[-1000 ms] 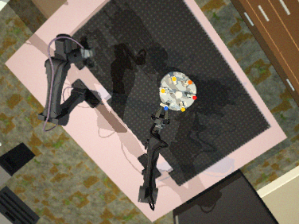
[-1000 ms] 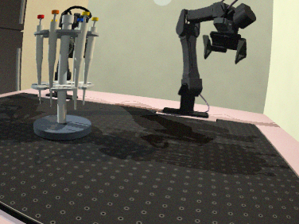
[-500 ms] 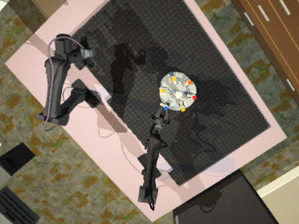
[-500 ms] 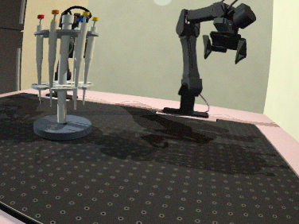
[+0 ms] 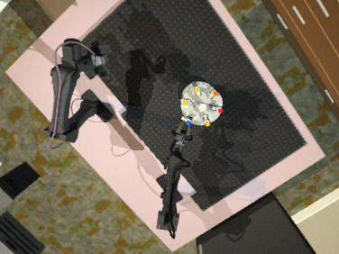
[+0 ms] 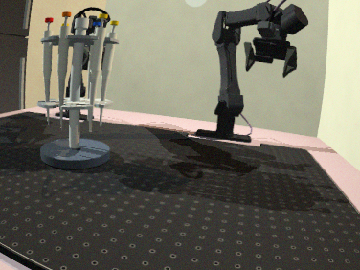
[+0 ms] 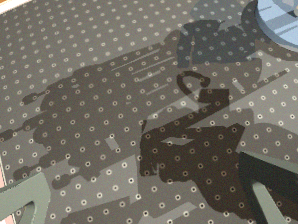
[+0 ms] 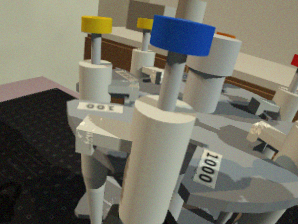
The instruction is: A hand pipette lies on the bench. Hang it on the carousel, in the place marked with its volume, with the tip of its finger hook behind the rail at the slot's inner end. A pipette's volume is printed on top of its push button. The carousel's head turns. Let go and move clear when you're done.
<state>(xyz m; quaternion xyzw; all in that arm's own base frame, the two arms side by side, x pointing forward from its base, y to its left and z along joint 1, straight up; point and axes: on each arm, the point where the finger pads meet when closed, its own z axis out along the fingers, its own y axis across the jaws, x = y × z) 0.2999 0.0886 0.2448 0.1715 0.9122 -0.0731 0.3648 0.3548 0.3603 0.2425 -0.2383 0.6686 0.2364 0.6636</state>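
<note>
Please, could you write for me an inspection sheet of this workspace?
Surface: dark dotted mat on a pink table; shadows across it.
Job's things: carousel upright; labels 100 and 1000 readable. Blue-button pipette upright at its rim; hook seating cannot be confirmed. Other pipettes, with red, orange and yellow buttons, hang around it.
Clutter: nothing seen.
Grippers: left tool open, empty; right tool appears closed on the blue-button pipette.
Cables: purple cable loops along the left arm.
Surroundings: brown drawers, patterned floor.
</note>
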